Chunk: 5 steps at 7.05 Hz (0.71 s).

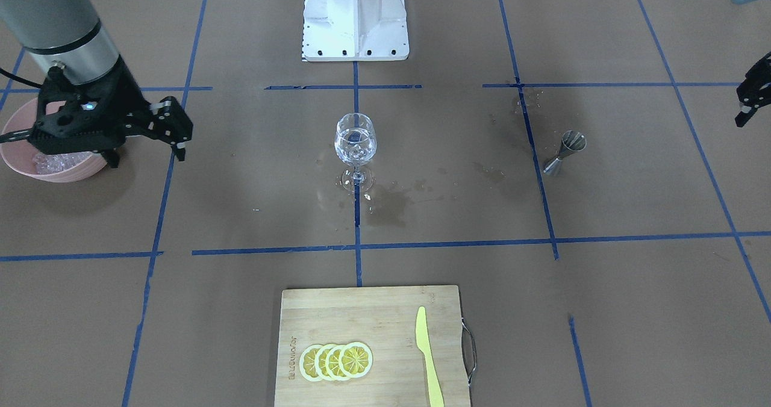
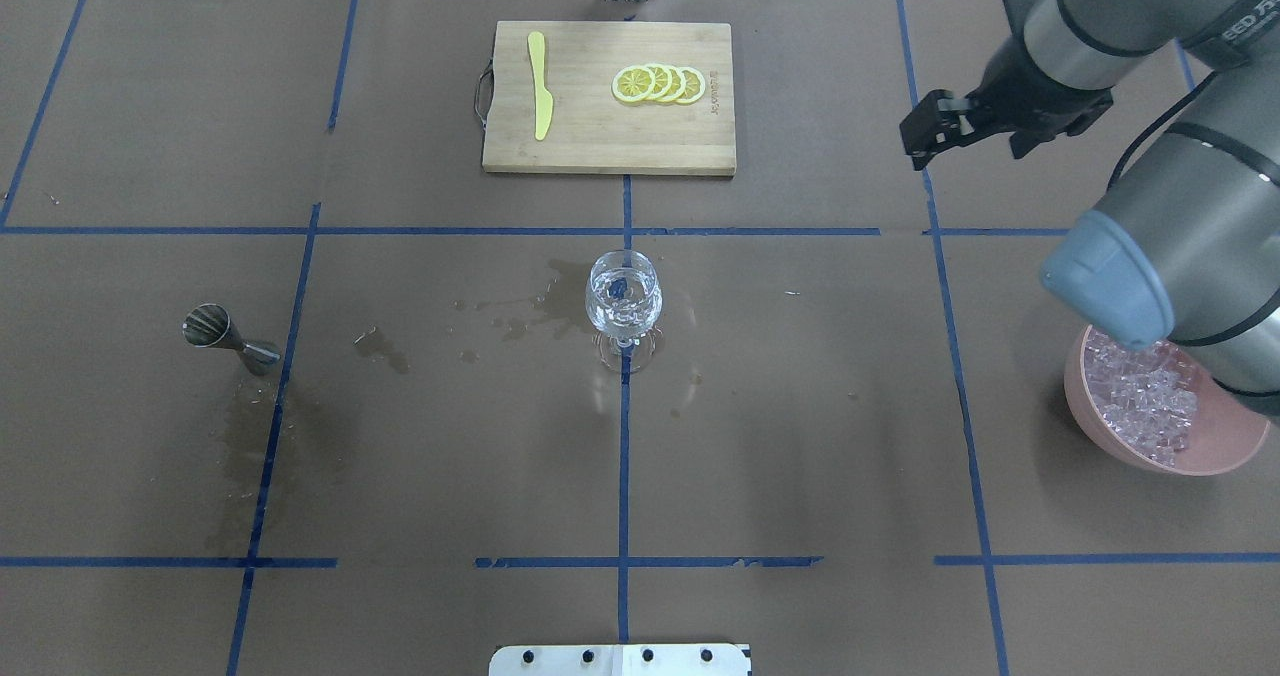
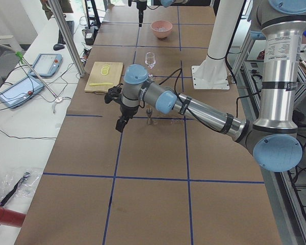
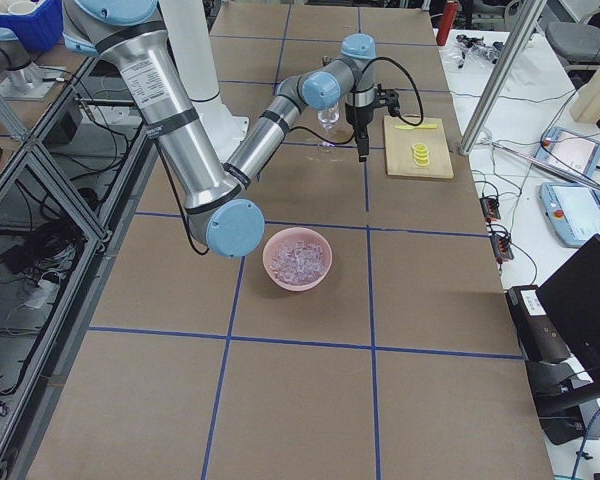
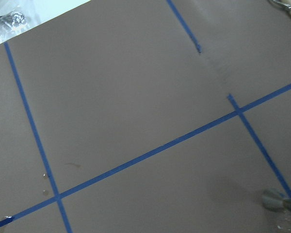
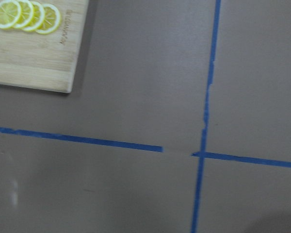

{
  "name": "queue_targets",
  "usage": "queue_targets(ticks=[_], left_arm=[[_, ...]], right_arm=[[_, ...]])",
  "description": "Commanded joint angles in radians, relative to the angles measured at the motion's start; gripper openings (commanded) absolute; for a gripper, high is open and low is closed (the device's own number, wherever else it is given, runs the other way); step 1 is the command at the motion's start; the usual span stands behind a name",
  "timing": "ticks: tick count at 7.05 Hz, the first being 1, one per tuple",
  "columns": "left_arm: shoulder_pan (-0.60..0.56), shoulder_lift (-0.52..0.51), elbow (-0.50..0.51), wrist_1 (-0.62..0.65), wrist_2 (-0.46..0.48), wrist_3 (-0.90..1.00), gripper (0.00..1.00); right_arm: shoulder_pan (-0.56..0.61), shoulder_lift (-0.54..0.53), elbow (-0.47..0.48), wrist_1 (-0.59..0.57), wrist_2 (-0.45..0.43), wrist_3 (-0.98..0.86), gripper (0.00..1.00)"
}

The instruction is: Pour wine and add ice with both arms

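The ice (image 2: 1148,404) lies heaped in a pink bowl (image 2: 1215,453) at the table's right end; it also shows in the front view (image 1: 53,163). A clear stemmed glass (image 2: 623,296) stands at the table's centre with several cubes glinting inside. My right gripper (image 2: 922,136) hangs open and empty above bare table, between the bowl and the cutting board, apart from both. My left gripper (image 1: 746,103) is open and empty at the front view's right edge, past the steel jigger (image 1: 565,151). No fingers show in either wrist view.
A wooden cutting board (image 2: 608,96) at the far middle carries lemon slices (image 2: 660,84) and a yellow knife (image 2: 540,96). Wet stains (image 2: 520,311) spread left of the glass and near the jigger (image 2: 225,334). The white base block (image 1: 355,15) stands at the robot's side.
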Motion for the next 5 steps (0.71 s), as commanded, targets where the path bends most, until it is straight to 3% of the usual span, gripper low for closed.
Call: queue_targets(ticks=[1,2,4,5], left_arm=[[-0.068,-0.003,0.139,0.003,-0.142,0.006,1.00],[-0.093,0.009,0.170,-0.004,-0.167,0.009,1.00],[-0.101,0.032,0.167,0.002,-0.167,0.062,1.00],[-0.102,0.032,0.168,0.002,-0.166,0.063,1.00]], right_arm=[[0.126,-0.113,-0.008,-0.050,0.058,-0.257,1.00],[0.221,-0.165,-0.042,-0.040,0.150,-0.367,1.00],[0.397,-0.248,-0.140,-0.040,0.233,-0.682,1.00],[0.448,-0.294,-0.186,-0.034,0.259,-0.728,1.00]])
